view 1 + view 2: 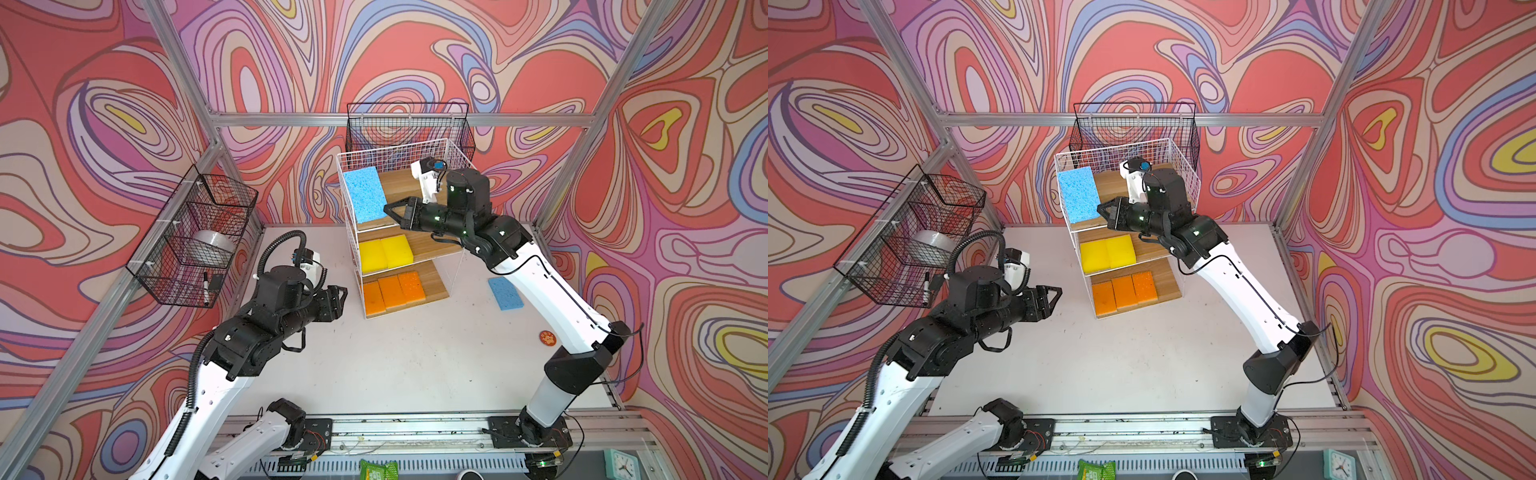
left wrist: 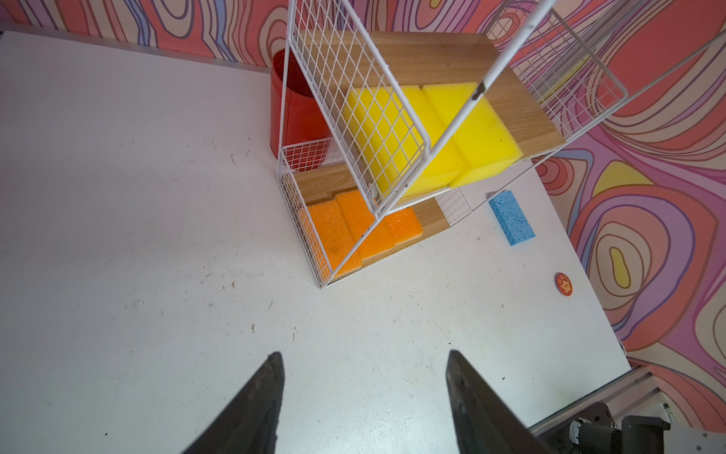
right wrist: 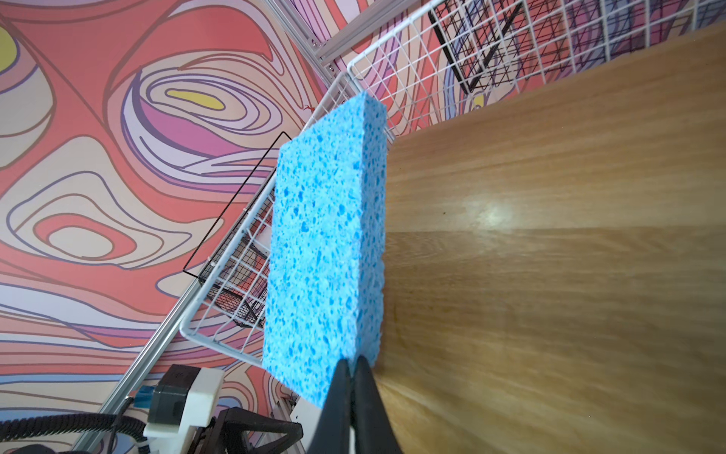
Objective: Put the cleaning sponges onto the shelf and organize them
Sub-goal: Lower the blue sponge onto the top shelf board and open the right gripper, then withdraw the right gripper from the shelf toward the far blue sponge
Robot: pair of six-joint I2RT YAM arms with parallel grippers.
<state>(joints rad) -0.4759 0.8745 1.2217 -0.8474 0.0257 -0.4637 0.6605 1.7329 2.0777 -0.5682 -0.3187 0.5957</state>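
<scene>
One blue sponge [image 1: 365, 194] on shelf [image 1: 401, 185] top tier, long axis front-to-back.

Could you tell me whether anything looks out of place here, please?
Yes: one thin speckled light blue sponge lies alone on the white table, right of the white wire-grid shelf, while the matching blue sponge, two yellow sponges and three orange sponges are on its wooden tiers.

In both top views, a black wire mesh basket [image 1: 183, 216] hangs at the left, holding a silvery tape roll [image 1: 214, 246] and a black marker pen [image 1: 205, 286]. Another black wire basket [image 1: 409, 124] hangs upper centre. A small round orange badge [image 1: 547, 337] lies lower right on the white tabletop [image 1: 395, 365]. A teal clock [image 1: 621, 464] and a green packet [image 1: 378, 469] sit along the bottom edge. The left wrist view shows a red cylindrical tub [image 2: 296, 114].
</scene>
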